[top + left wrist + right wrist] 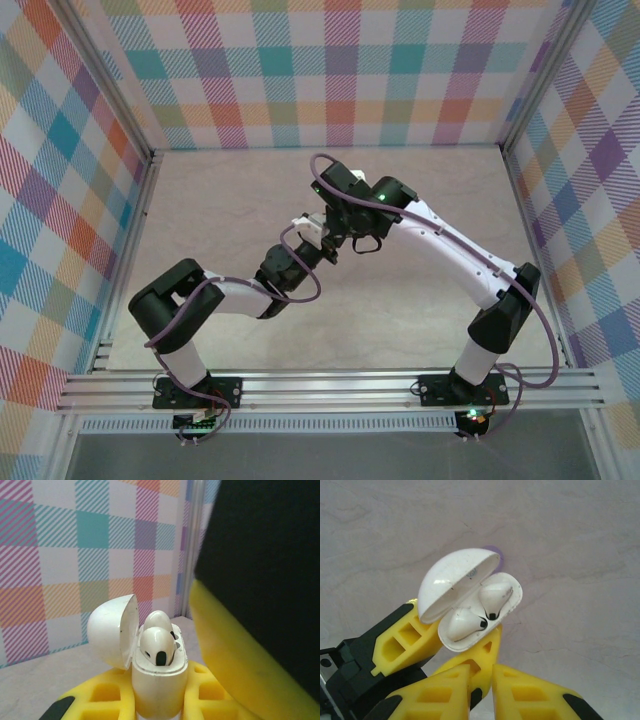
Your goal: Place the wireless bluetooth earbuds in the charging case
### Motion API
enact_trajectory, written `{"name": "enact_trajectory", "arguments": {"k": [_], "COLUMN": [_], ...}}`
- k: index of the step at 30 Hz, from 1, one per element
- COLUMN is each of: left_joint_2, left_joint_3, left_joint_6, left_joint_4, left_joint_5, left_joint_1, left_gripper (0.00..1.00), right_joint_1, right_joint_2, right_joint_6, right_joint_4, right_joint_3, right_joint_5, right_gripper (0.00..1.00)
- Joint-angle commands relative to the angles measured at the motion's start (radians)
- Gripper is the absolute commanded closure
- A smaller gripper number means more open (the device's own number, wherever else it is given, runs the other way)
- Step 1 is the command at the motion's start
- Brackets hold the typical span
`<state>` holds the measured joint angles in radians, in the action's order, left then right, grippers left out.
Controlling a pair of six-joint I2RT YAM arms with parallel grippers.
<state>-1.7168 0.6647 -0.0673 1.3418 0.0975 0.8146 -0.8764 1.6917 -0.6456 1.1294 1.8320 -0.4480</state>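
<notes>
a pale, faintly veined tabletop (400,290) sits inside walls of pastel plaid cloth (330,70). a silver metal post (192,545) stands in one corner, and a ribbed metal rail (330,385) runs along the near edge.

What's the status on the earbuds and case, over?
Left fingers shut on the open charging case. Right fingers shut, empty, close by. Two white earbuds seated in the case. Purple piece peeking behind lid.

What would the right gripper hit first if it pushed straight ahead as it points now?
Probably the open charging case held by the left gripper, beyond the fingers of the right gripper; depth is unclear.
</notes>
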Motion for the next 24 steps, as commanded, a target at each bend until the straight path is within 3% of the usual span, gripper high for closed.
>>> {"name": "enact_trajectory", "arguments": {"k": [1, 4, 7, 17, 19, 24], "left_joint_2": [-0.012, -0.016, -0.020, -0.011, 0.001, 0.049], "left_joint_3": [0.032, 0.038, 0.038, 0.030, 0.023, 0.018], "left_joint_6": [0.000, -0.002, -0.002, 0.034, 0.068, 0.173], "left_joint_4": [0.072, 0.073, 0.074, 0.055, 0.044, -0.009], "left_joint_5": [-0.068, -0.079, -0.083, -0.116, -0.174, -0.477], "left_joint_1": [-0.006, -0.006, -0.006, -0.021, -0.047, -0.151], "left_gripper": [1.00, 1.00, 1.00, 1.00, 1.00, 1.00], "right_joint_1": [0.004, 0.008, 0.019, 0.077, 0.118, 0.300], "right_joint_2": [-0.033, -0.041, -0.062, -0.095, -0.124, -0.170], "right_joint_6": [0.015, 0.013, 0.014, 0.020, 0.041, 0.150], "right_joint_4": [0.044, 0.041, 0.022, 0.046, 0.027, -0.061], "right_joint_3": [0.038, 0.037, 0.041, 0.125, 0.124, 0.085], "right_joint_5": [-0.010, -0.003, 0.021, 0.146, 0.210, 0.517], "right_gripper": [0.80, 0.79, 0.67, 0.62, 0.61, 0.60]}}
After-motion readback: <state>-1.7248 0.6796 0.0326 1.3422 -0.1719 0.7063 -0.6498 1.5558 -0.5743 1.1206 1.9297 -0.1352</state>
